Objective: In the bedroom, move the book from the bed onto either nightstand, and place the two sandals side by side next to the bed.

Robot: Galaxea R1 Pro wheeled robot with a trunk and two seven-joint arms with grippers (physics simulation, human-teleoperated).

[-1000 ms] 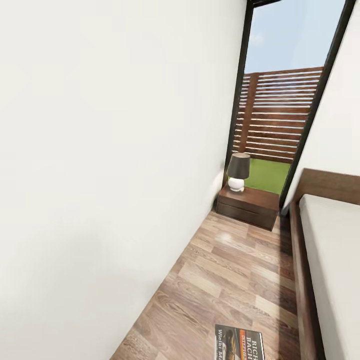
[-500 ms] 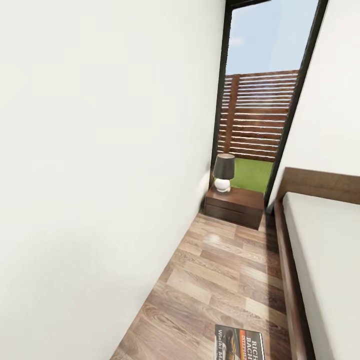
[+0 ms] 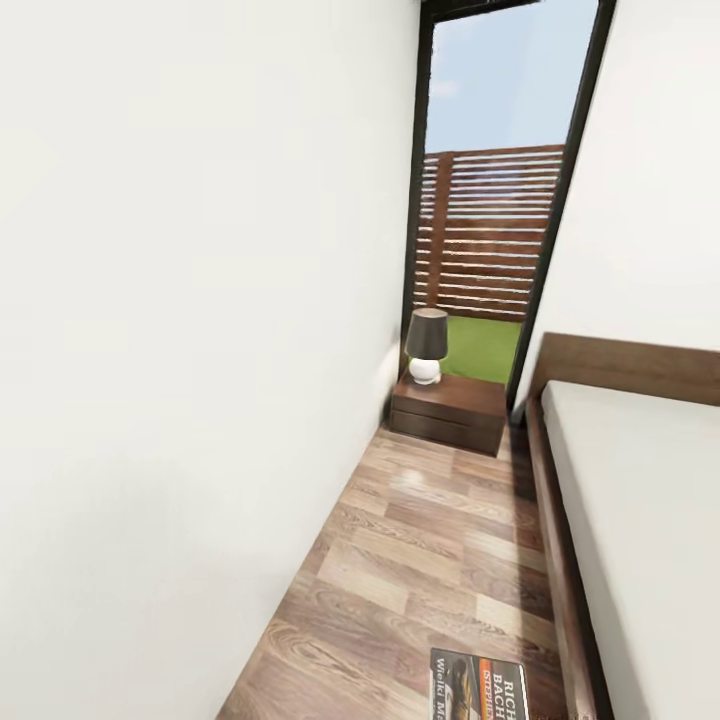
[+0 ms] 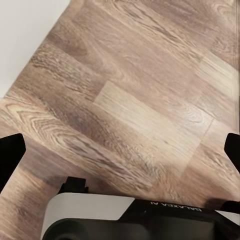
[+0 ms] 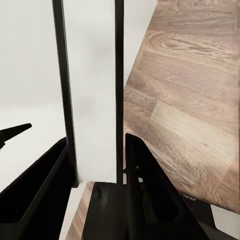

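The book (image 3: 478,685), dark-covered with an orange band and white lettering, shows at the bottom edge of the head view above the wood floor. In the right wrist view the book (image 5: 92,75) stands edge-on between the black fingers (image 5: 142,170) of my right gripper (image 5: 97,142), which is shut on it. My left gripper (image 4: 120,147) hangs open over bare floor planks. The nightstand (image 3: 450,408) stands ahead against the far wall, between the white wall and the bed (image 3: 640,500). The sandals are out of view.
A lamp (image 3: 426,345) with a dark shade sits on the nightstand. Behind it is the tall dark-framed glass door (image 3: 490,200). A white wall (image 3: 180,350) runs along the left, leaving a narrow strip of floor (image 3: 430,540) beside the bed frame.
The whole head view has shifted: nightstand, lamp and door slid left, and more of the bed shows. The book keeps its place at the picture's bottom edge.
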